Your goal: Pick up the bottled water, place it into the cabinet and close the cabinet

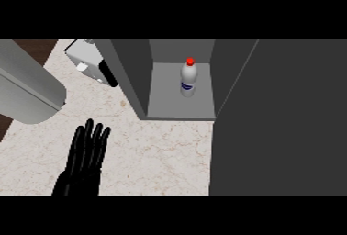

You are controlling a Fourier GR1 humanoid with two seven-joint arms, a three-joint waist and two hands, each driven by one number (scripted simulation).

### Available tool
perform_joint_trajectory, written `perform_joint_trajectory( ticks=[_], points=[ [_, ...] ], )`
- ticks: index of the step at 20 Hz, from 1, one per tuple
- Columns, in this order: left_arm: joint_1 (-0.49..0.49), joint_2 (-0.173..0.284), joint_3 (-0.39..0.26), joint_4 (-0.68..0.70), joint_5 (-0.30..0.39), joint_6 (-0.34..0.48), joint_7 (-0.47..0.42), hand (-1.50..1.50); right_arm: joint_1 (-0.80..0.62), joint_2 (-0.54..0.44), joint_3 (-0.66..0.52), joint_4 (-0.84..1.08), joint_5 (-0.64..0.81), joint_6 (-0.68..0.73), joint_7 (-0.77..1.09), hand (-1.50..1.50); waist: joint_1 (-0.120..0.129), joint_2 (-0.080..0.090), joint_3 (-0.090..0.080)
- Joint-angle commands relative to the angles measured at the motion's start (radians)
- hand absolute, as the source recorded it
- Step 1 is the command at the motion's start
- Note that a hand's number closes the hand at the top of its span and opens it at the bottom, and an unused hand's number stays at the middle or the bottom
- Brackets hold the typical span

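The water bottle (pixel 188 81), pale with a red cap and a blue label, stands upright on the grey floor of the cabinet (pixel 163 103). No hand touches it. The cabinet's front is open toward me, and its dark grey door (pixel 278 124) fills the right side of the view. At the lower left, my left hand (pixel 85 158) lies over the marble counter (pixel 163 151) with its fingers straight, well short of the cabinet. My right hand does not show anywhere.
A white appliance (pixel 88 64) sits on the counter left of the cabinet. A large grey cylinder (pixel 27 87) crosses the upper left corner. The counter's left edge runs past dark wood flooring.
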Motion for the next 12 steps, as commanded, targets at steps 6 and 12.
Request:
perform_joint_trajectory(
  ticks=[6,12],
  points=[
    [0.123,0.099,0.103,-0.063,0.087,-0.120,-0.051,-1.50,-0.188,0.083,0.283,-0.134,0.290,-0.081,0.199,1.50,0.025,-0.001,-0.003],
    [0.146,0.118,0.139,-0.062,0.106,-0.126,-0.043,-1.50,-0.359,0.146,0.338,-0.082,0.327,-0.122,0.318,1.50,0.028,-0.002,-0.005]
  ],
)
